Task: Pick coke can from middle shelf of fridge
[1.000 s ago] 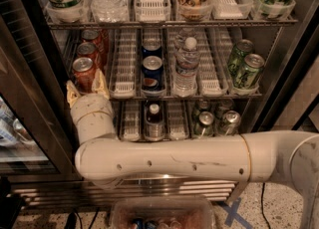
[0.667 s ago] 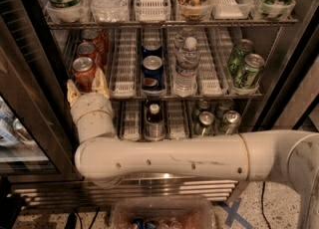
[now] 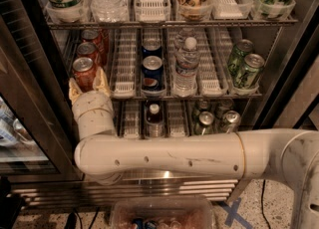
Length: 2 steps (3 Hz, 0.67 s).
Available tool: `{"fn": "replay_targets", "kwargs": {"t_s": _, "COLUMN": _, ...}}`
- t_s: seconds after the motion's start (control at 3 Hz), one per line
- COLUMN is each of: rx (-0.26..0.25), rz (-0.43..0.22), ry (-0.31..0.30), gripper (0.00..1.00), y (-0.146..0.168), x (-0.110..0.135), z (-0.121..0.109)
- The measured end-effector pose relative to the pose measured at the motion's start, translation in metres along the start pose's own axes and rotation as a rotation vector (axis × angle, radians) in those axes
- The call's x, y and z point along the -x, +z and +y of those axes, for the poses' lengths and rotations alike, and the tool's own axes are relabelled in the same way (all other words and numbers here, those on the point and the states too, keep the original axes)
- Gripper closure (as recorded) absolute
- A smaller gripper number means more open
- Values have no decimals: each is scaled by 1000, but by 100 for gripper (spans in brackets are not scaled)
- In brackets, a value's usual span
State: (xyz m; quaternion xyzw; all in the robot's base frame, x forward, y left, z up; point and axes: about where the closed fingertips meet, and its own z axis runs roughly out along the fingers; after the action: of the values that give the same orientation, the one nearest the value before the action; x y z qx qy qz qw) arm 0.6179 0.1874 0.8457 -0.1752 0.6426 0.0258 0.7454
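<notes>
The fridge (image 3: pixel 35 88) stands open in front of me. On its middle shelf (image 3: pixel 215 79), a row of red coke cans runs front to back in the far-left lane. The front coke can (image 3: pixel 83 71) stands upright at the shelf edge. My gripper (image 3: pixel 88 79) reaches up from below on the white arm, with one tan finger (image 3: pixel 103 81) on each side of that can, still open around its lower half. The can's bottom is hidden behind the gripper.
Blue Pepsi cans (image 3: pixel 152 69), a water bottle (image 3: pixel 186 67) and green cans (image 3: pixel 246 67) share the middle shelf. Cans and bottles stand on the top shelf; dark cans (image 3: pixel 215 118) sit on the bottom one. A clear bin (image 3: pixel 159 214) lies on the floor below my arm.
</notes>
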Motion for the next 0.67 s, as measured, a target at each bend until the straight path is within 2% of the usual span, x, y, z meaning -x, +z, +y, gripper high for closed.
{"fn": "replay_targets", "kwargs": {"t_s": 0.33, "rx": 0, "rz": 11, "ry": -1, "gripper": 56, "y": 0, "x": -4, "z": 0}}
{"fn": "replay_targets", "kwargs": {"t_s": 0.67, "rx": 1, "rz": 15, "ry": 1, "gripper": 79, "y": 1, "x": -6, "z": 0}}
